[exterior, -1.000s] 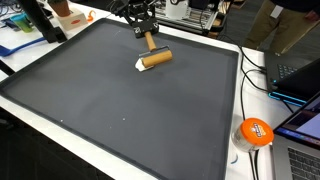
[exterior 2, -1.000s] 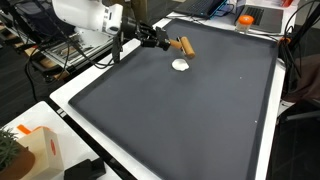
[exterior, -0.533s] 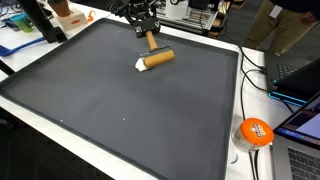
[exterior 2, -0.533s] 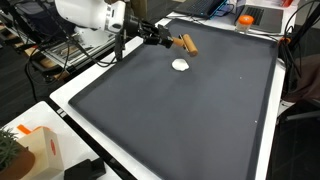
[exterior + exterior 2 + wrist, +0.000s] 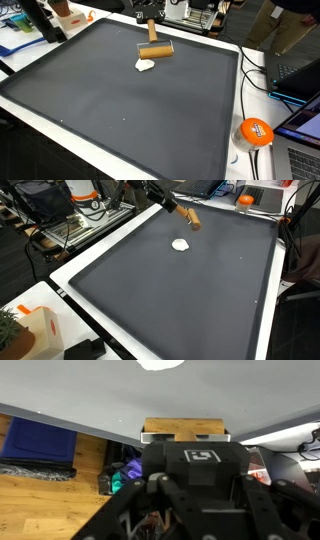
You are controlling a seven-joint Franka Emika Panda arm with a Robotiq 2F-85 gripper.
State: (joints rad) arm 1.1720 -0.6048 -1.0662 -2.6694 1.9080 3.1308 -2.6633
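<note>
A small wooden roller point(image 5: 156, 48) with a short handle hangs tilted above the far part of the dark grey mat point(image 5: 110, 105). My gripper point(image 5: 150, 14) is shut on its handle from above. In an exterior view the roller point(image 5: 190, 218) points down from the gripper point(image 5: 160, 196). A flat white lump point(image 5: 145, 66) lies on the mat just below the roller, apart from it; the lump point(image 5: 181, 245) shows in both exterior views. In the wrist view the gripper point(image 5: 185, 450) fills the middle, with the roller's wooden barrel point(image 5: 185, 428) beyond it and the white lump point(image 5: 160, 363) at the top edge.
The mat lies on a white table point(image 5: 235, 150). An orange round object point(image 5: 255, 131) and a laptop point(image 5: 298, 78) sit beside the mat, with cables between. A white box point(image 5: 30, 328) stands at a near corner. Equipment crowds the far edge point(image 5: 195, 12).
The arm has risen and pulled back toward the far edge, lifting the roller higher above the mat. The white lump has stayed in place.
</note>
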